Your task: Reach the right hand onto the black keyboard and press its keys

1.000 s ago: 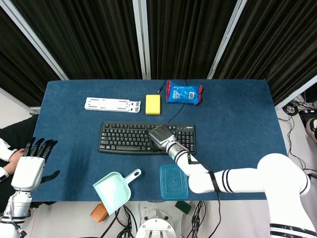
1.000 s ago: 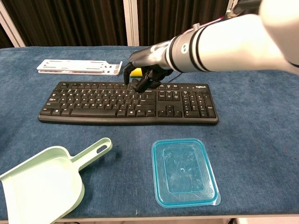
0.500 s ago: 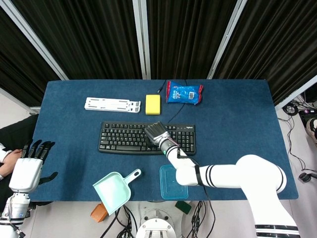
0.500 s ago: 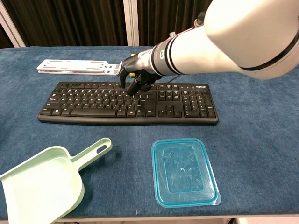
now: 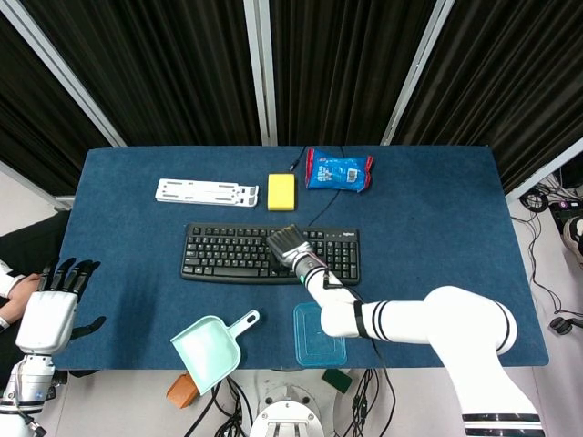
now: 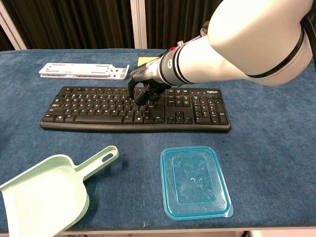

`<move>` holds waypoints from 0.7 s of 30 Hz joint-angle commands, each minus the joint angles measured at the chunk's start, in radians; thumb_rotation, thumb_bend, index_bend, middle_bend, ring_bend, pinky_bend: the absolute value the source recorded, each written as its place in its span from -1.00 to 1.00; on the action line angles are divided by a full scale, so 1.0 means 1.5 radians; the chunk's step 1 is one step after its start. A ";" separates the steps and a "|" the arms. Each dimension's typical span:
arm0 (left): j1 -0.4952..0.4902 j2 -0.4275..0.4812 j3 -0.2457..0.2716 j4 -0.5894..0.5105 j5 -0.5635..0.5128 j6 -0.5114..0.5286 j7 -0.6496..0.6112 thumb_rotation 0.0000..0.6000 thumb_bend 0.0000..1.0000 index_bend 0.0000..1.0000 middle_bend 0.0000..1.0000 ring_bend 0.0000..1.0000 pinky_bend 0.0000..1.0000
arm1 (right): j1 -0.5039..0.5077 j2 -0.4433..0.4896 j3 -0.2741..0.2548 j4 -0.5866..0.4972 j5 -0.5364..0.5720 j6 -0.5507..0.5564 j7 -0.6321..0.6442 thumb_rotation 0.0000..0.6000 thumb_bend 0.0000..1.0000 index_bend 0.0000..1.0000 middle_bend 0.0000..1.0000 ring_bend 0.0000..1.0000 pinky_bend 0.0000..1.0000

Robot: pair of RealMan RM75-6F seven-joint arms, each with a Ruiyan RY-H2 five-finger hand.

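While my right hand (image 6: 145, 88) hangs with curled, empty fingers (image 6: 139, 94) over the black keyboard (image 6: 98, 106) mid-table, the hand's long axis runs diagonally, keys directly beneath; left hand (image 5: 55, 305) idles spread, far left.

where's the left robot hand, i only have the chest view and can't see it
Observer: The left robot hand is off the table's left edge, near the front corner, fingers apart and holding nothing.
Operator: ok, anything behind the keyboard that the arm is blocking for me
Observer: A blue snack packet lies near the far edge, to the right of the yellow block.
Operator: where does the keyboard cable go
Observer: The cable leaves the back of the keyboard and runs under the packet toward the far edge.
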 commanded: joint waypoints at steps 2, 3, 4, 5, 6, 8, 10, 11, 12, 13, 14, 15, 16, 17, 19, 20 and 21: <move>0.001 0.000 0.000 0.001 0.000 0.001 -0.001 1.00 -0.81 -0.68 -0.68 -0.79 -0.99 | 0.001 0.007 0.000 -0.007 -0.008 0.007 0.008 0.17 0.75 -0.48 0.90 1.00 1.00; 0.001 0.000 0.000 0.001 0.000 0.002 -0.001 1.00 -0.81 -0.68 -0.68 -0.79 -0.99 | -0.001 0.012 0.002 -0.013 -0.014 0.010 0.014 0.17 0.75 -0.48 0.90 1.00 1.00; 0.001 0.000 0.000 0.001 0.000 0.002 -0.001 1.00 -0.81 -0.68 -0.68 -0.79 -0.99 | -0.004 0.019 0.005 -0.020 -0.020 0.015 0.020 0.17 0.75 -0.48 0.90 1.00 1.00; 0.001 0.001 -0.001 0.001 0.001 0.002 -0.001 1.00 -0.81 -0.68 -0.68 -0.79 -0.99 | -0.008 0.028 0.008 -0.031 -0.029 0.022 0.026 0.17 0.75 -0.48 0.90 1.00 1.00; 0.001 0.001 -0.001 0.001 0.001 0.003 -0.001 1.00 -0.81 -0.68 -0.68 -0.79 -0.99 | -0.014 0.044 0.012 -0.050 -0.043 0.035 0.034 0.17 0.75 -0.48 0.90 1.00 1.00; 0.001 0.003 -0.001 0.001 0.001 0.003 -0.003 1.00 -0.81 -0.68 -0.68 -0.79 -0.99 | -0.027 0.076 0.017 -0.090 -0.069 0.064 0.046 0.17 0.75 -0.50 0.90 1.00 1.00; 0.001 0.004 -0.002 0.001 0.002 0.005 -0.004 1.00 -0.81 -0.68 -0.68 -0.79 -0.99 | -0.051 0.123 0.018 -0.150 -0.106 0.110 0.061 0.18 0.75 -0.53 0.90 1.00 1.00; 0.001 0.004 -0.003 0.001 0.002 0.005 -0.005 1.00 -0.81 -0.68 -0.68 -0.79 -0.99 | -0.063 0.146 0.015 -0.180 -0.123 0.133 0.065 0.18 0.75 -0.56 0.90 1.00 1.00; 0.001 0.005 -0.003 0.001 0.003 0.006 -0.006 1.00 -0.81 -0.68 -0.68 -0.79 -0.99 | -0.082 0.177 0.007 -0.221 -0.149 0.167 0.069 0.17 0.74 -0.60 0.90 1.00 1.00; 0.001 0.005 -0.004 0.001 0.003 0.007 -0.007 1.00 -0.81 -0.68 -0.68 -0.79 -0.99 | -0.097 0.199 0.000 -0.253 -0.170 0.197 0.071 0.18 0.70 -0.65 0.90 1.00 1.00; 0.000 0.005 -0.004 0.001 0.005 0.008 -0.008 1.00 -0.81 -0.68 -0.68 -0.79 -0.99 | -0.121 0.228 -0.013 -0.293 -0.203 0.239 0.074 0.18 0.58 -0.71 0.90 1.00 0.99; 0.000 0.005 -0.005 0.001 0.005 0.008 -0.009 1.00 -0.81 -0.68 -0.68 -0.79 -0.99 | -0.141 0.249 -0.024 -0.322 -0.230 0.272 0.078 0.18 0.44 -0.75 0.88 0.98 0.97; 0.000 0.005 -0.005 0.001 0.006 0.009 -0.010 1.00 -0.81 -0.68 -0.68 -0.79 -0.99 | -0.163 0.268 -0.037 -0.348 -0.259 0.304 0.083 0.18 0.26 -0.79 0.84 0.93 0.91; 0.000 0.005 -0.005 0.002 0.007 0.009 -0.010 1.00 -0.81 -0.68 -0.68 -0.79 -0.99 | -0.187 0.286 -0.051 -0.371 -0.290 0.337 0.089 0.18 0.11 -0.83 0.75 0.83 0.82; -0.001 0.004 -0.005 0.002 0.009 0.010 -0.011 1.00 -0.81 -0.68 -0.68 -0.79 -0.99 | -0.250 0.321 -0.088 -0.410 -0.364 0.412 0.112 0.18 -0.04 -0.89 0.57 0.62 0.65; -0.001 0.004 -0.006 0.002 0.009 0.011 -0.011 1.00 -0.81 -0.68 -0.68 -0.79 -0.99 | -0.278 0.334 -0.106 -0.421 -0.394 0.442 0.121 0.18 -0.13 -0.93 0.40 0.44 0.52; -0.001 0.004 -0.006 0.002 0.010 0.011 -0.011 1.00 -0.81 -0.68 -0.68 -0.79 -0.99 | -0.303 0.342 -0.120 -0.428 -0.423 0.464 0.131 0.18 -0.22 -0.97 0.20 0.24 0.39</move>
